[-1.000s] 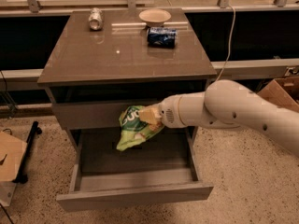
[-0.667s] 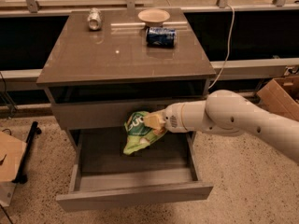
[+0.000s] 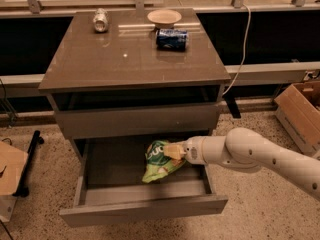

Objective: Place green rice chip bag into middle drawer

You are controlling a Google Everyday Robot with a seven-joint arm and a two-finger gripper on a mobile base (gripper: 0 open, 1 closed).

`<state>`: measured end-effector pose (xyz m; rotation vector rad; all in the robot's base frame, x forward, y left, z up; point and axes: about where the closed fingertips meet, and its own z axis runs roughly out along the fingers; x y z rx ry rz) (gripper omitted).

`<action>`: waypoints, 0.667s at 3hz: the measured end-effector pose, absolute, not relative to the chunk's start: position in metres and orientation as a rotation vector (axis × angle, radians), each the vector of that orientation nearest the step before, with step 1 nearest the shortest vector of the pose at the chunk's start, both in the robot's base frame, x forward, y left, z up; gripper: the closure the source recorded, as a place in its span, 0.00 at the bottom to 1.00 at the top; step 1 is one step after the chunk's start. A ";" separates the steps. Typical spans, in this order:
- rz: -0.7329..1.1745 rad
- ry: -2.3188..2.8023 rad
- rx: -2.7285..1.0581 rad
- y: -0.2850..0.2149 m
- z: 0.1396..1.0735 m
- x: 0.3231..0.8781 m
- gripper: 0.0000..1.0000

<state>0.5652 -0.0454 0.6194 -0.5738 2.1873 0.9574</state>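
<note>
The green rice chip bag (image 3: 158,161) hangs inside the open drawer (image 3: 142,212), the cabinet's lowest drawer, pulled out toward me. Its lower end is at or just above the drawer floor, right of centre. My gripper (image 3: 175,151) reaches in from the right on a white arm and is shut on the bag's top edge. The bag droops down and to the left from the grip.
On the cabinet top (image 3: 130,54) lie a silver can (image 3: 100,20), a blue can (image 3: 171,39) and a pale bowl (image 3: 164,17). A closed drawer front (image 3: 135,121) sits above the open one. A cardboard box (image 3: 302,109) stands at right, another at far left.
My gripper has carried the bag lower and to the right, from in front of the upper drawer front down into the open drawer.
</note>
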 end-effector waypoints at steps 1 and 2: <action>0.957 2.187 -0.574 -0.045 0.619 0.565 1.00; 0.927 2.224 -0.575 -0.046 0.612 0.569 1.00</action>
